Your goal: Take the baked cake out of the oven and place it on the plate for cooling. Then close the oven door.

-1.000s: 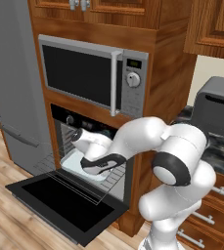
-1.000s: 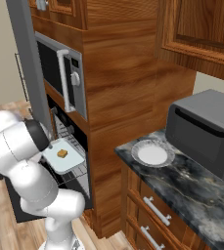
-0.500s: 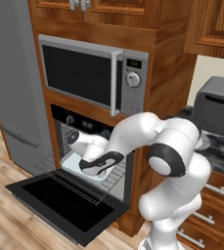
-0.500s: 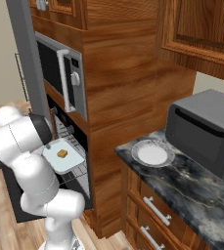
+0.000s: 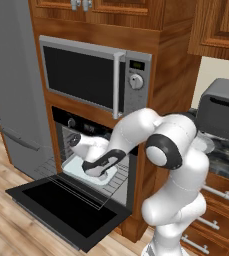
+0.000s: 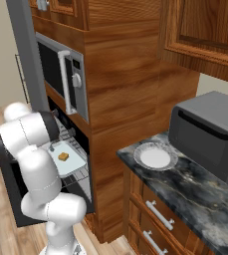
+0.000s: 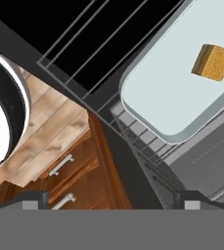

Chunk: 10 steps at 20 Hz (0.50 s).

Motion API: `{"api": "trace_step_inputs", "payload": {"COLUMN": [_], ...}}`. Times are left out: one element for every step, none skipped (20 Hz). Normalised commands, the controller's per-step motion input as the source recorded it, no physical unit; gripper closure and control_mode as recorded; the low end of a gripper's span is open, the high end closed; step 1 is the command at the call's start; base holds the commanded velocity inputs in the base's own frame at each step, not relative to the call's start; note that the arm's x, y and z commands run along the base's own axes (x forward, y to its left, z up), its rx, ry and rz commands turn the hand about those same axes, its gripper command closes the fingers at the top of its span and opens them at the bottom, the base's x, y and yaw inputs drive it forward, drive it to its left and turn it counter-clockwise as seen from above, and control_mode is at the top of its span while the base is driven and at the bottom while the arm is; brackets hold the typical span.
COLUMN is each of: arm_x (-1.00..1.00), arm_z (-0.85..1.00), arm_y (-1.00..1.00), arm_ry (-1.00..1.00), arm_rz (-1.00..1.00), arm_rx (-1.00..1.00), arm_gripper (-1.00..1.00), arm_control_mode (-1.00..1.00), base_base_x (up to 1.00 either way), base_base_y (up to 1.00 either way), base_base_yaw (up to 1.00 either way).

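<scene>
The black oven (image 5: 82,125) stands open, its oven door (image 5: 61,209) folded down flat. On the pulled-out wire rack lies a pale tray (image 6: 69,163) carrying the baked cake (image 6: 63,156), a small golden-tan block. My gripper (image 5: 97,171) hangs open just above the tray's near right part and holds nothing. From the hand, the cake (image 7: 213,62) lies up and to the right on the tray (image 7: 177,97), well off the line between the fingertips (image 7: 33,200). The white-grey plate (image 6: 155,158) rests on the dark stone counter to the right of the oven.
A silver microwave (image 5: 88,80) sits above the oven. A grey toaster box (image 6: 212,132) stands on the counter (image 6: 185,191) just behind the plate. A grey fridge (image 5: 11,90) flanks the oven on the left. Wooden drawers (image 7: 64,171) lie below the counter.
My elbow and upper arm have swung in closer to the oven front. The hand has stayed over the tray with its jaws open. The cake and tray have not moved.
</scene>
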Motion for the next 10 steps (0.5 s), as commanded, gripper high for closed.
{"api": "trace_step_inputs", "payload": {"arm_x": [0.13,0.15,0.14,0.15,0.18,0.19,0.23,0.24,0.24,0.21], "arm_z": [-0.31,-0.31,-0.27,-0.24,-0.23,-0.18,-0.14,-0.10,-0.06,-0.02], "arm_y": [0.05,0.06,0.02,0.01,0.00,0.00,0.00,0.00,0.00,0.00], "arm_ry": [0.00,0.00,0.00,0.00,0.00,0.00,0.00,0.00,0.00,0.00], "arm_rz": [0.00,0.00,0.00,0.00,0.00,0.00,0.00,0.00,0.00,0.00], "arm_rx": [0.00,0.00,0.00,0.00,0.00,0.00,0.00,0.00,0.00,0.00], "arm_gripper": [-1.00,-1.00,-1.00,-1.00,-1.00,-1.00,-1.00,-1.00,-1.00,-1.00], "arm_control_mode": [-1.00,-1.00,-1.00,-1.00,-1.00,-1.00,-1.00,-1.00,-1.00,-1.00], "base_base_x": [0.00,0.00,0.00,0.00,0.00,0.00,0.00,0.00,0.00,0.00], "base_base_y": [0.00,0.00,0.00,0.00,0.00,0.00,0.00,0.00,0.00,0.00], "base_base_yaw": [0.00,0.00,0.00,0.00,0.00,0.00,0.00,0.00,0.00,0.00]}}
